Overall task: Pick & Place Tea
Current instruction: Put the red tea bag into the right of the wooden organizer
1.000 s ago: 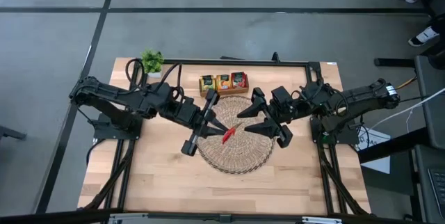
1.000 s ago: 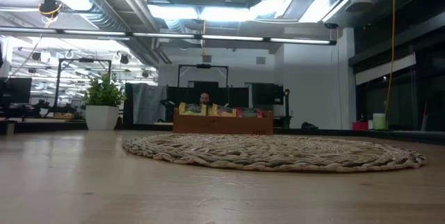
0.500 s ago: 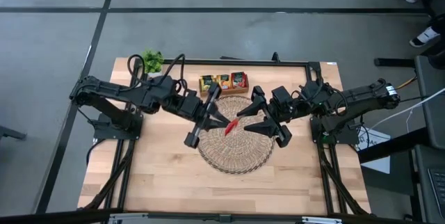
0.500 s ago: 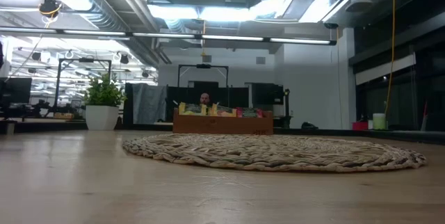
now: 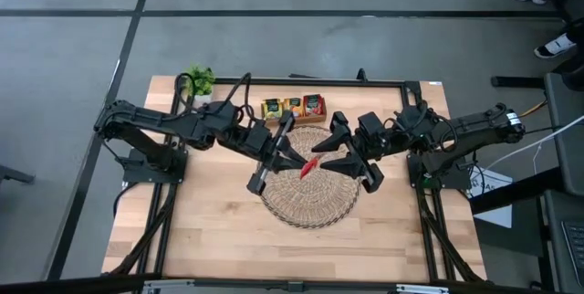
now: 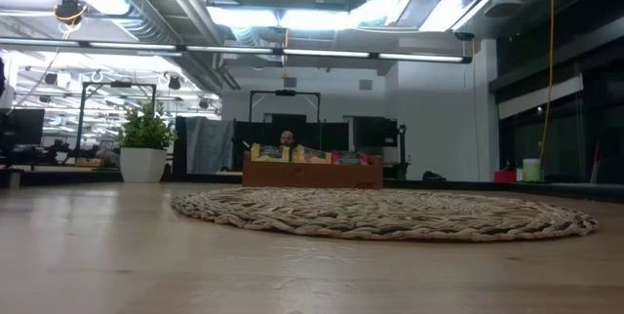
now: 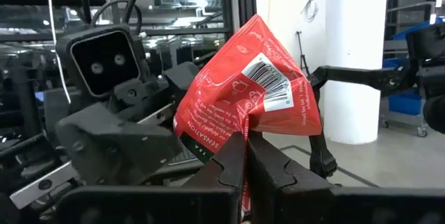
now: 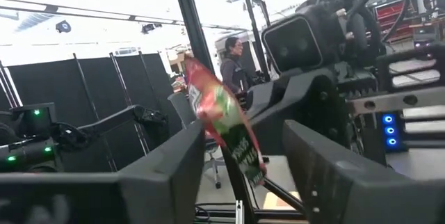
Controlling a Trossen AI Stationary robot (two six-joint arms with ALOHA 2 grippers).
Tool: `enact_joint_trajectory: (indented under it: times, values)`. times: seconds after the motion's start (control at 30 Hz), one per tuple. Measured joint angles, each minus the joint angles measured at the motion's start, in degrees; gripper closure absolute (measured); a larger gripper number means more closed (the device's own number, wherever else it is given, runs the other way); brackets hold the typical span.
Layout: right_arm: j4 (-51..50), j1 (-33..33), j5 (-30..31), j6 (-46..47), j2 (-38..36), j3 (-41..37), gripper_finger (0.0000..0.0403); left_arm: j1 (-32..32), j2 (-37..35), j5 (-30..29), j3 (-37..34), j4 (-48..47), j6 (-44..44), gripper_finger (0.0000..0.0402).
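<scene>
Red sachet [image 7: 249,92] in left fingers [image 7: 233,161]

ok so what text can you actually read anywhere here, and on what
"SENCATION": roughly how the white print along the lower edge of the red tea sachet reads; the letters are not all sure.
Barcode label on that sachet: digits too small to read.
Sachets in the box: labels too small to read.

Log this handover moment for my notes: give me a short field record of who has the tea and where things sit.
held item: red tea sachet
holder: left gripper, shut on it above the wicker mat
receiver: right gripper, open, fingers either side of the sachet
tea box: behind the mat
potted plant: far corner, left arm's side
</scene>
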Motion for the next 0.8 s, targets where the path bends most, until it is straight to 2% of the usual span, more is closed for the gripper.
enact_joint_trajectory:
  times: [0.07,0.2,0.23,0.43,0.67,0.73,0.8]
  values:
    - [-0.1,0.0,0.0,0.0,0.0,0.0,0.025,0.3,0.1,0.0,0.0,-0.1,0.0,0.0395]
    - [-1.2,0.0,-0.1,0.1,0.0,0.0,0.0368,0.3,0.1,0.0,0.0,-0.2,0.1,0.0398]
    - [-1.4,0.0,-0.2,0.1,0.0,0.0,0.0384,0.4,0.1,0.1,0.0,-0.3,0.3,0.0398]
    - [-1.5,-0.2,0.2,0.0,0.0,0.1,0.0397,0.6,-0.8,-0.2,-0.1,-0.1,0.4,0.0389]
    - [-2.9,-2.3,-0.1,0.5,0.1,0.0,0.0399,-0.1,-7.2,-0.6,0.2,-0.9,0.5,0.0385]
    - [-3.2,-3.2,-0.2,1.5,0.1,0.0,0.0399,-0.5,-8.7,-2.6,0.2,-2.2,0.5,0.0383]
    - [-3.2,-3.8,-0.4,2.0,0.0,0.0,0.0399,-1.1,-9.4,-7.9,0.1,-3.9,0.3,0.0378]
